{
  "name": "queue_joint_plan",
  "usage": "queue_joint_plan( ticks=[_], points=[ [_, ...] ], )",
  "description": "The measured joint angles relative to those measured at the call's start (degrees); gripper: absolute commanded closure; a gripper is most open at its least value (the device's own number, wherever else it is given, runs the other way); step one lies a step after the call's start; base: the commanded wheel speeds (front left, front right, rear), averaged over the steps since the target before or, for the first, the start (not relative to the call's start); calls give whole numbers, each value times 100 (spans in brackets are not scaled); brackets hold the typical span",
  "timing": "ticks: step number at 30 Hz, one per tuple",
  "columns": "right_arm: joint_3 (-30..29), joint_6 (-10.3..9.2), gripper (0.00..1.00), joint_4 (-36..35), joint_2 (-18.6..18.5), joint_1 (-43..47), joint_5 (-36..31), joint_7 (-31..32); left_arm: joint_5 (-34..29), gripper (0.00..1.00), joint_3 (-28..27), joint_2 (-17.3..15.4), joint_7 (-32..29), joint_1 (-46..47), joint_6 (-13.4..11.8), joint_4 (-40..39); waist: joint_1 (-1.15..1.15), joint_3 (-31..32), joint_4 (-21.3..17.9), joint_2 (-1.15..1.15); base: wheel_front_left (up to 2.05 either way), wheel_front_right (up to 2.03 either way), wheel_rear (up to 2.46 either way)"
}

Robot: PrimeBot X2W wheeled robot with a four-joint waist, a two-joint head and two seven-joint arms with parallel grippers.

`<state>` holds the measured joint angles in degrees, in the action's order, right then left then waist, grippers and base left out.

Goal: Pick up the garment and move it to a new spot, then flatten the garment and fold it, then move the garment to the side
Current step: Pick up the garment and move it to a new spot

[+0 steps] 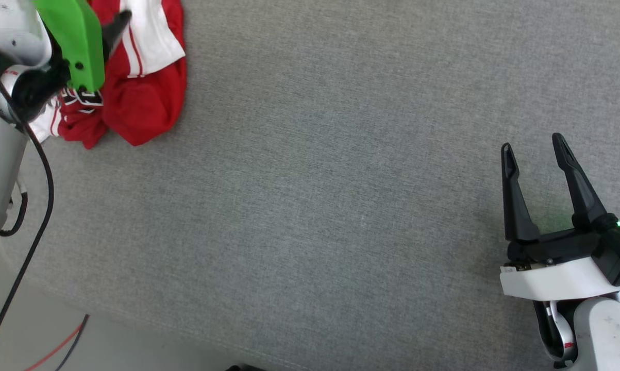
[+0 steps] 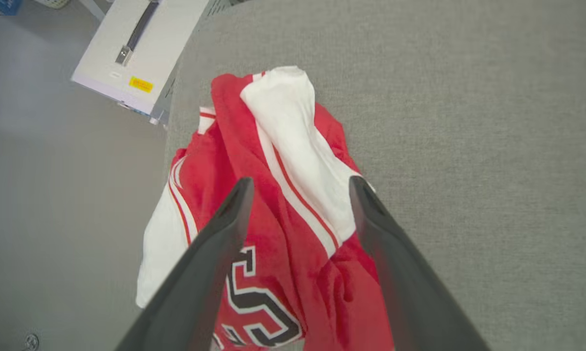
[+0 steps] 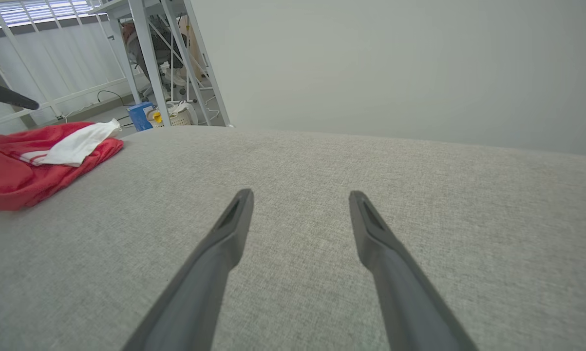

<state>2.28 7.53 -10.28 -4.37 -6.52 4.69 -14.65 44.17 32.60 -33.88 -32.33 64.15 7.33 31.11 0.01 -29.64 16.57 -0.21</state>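
The garment [image 1: 139, 98] lies crumpled at the far left corner of the grey surface, red with a white sleeve folded on top. In the left wrist view black white-outlined lettering shows on the garment [image 2: 234, 146], and one white sleeve hangs past the surface's edge. My left gripper [image 2: 300, 181] hovers over it, open, nothing between its fingers. In the head view the left arm's green housing [image 1: 75, 41] covers part of the shirt. My right gripper [image 1: 532, 145] stands open and empty at the lower right, far from the garment [image 3: 29, 161]; the right gripper [image 3: 300, 193] points along bare cloth.
The grey fabric surface [image 1: 340, 206] stretches wide between the arms. Its near edge drops to a pale floor with red and black cables [image 1: 57, 345]. A white box [image 2: 137, 48] sits beyond the left edge. A metal frame [image 3: 151, 63] and a basket stand behind.
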Motion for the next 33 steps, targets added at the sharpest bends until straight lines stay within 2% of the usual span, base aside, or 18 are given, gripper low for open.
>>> queue_joint_plan(
  ticks=[2, 6, 11, 19, 20, 21, 22, 27, 33],
  points=[
    [1, 0, 0, -2, -8, -54, 0, 0, 438, 0, 337, -176, -599, 2, -1, 20, 0, -102, -64, 0, 0, 0, 0],
    [2, 0, 0, -8, -11, -108, 1, 0, 620, 0, 650, -328, -918, 3, 0, 202, 0, -235, -150, 0, 0, 0, 0],
    [14, 0, 0, -5, -15, -180, 5, 0, 750, 0, 989, -368, -1021, -31, -1, 709, 0, -377, -255, 0, 0, 0, 0],
    [85, 0, 0, 52, -15, -192, 21, 0, 936, 0, 1236, -224, -845, -79, -1, 1174, -1, -440, -332, 0, 0, 0, 0],
    [98, 0, 0, 73, -15, -192, 30, 0, 936, 24, 1291, -216, -793, -73, -2, 1202, -1, -417, -329, 0, 0, 0, 0],
    [110, 0, 0, 90, -15, -190, 42, 0, 945, 84, 1335, -208, -724, -74, -2, 1224, 0, -388, -325, 0, 0, 0, 0],
    [122, 0, 0, 101, -13, -188, 56, 0, 978, 100, 1356, -200, -666, -74, -2, 1246, 0, -362, -321, 0, 0, 0, 0],
    [186, 0, 0, 203, 15, -164, 121, -1, 1022, 100, 1656, -197, -91, -74, -1, 1255, 0, -120, -294, 0, 0, 0, 0],
    [233, 0, 0, 320, 87, 25, 220, 0, 776, 100, 1956, -355, 698, -24, -1, 994, -1, 308, -264, 0, 0, 0, 0]
  ],
)
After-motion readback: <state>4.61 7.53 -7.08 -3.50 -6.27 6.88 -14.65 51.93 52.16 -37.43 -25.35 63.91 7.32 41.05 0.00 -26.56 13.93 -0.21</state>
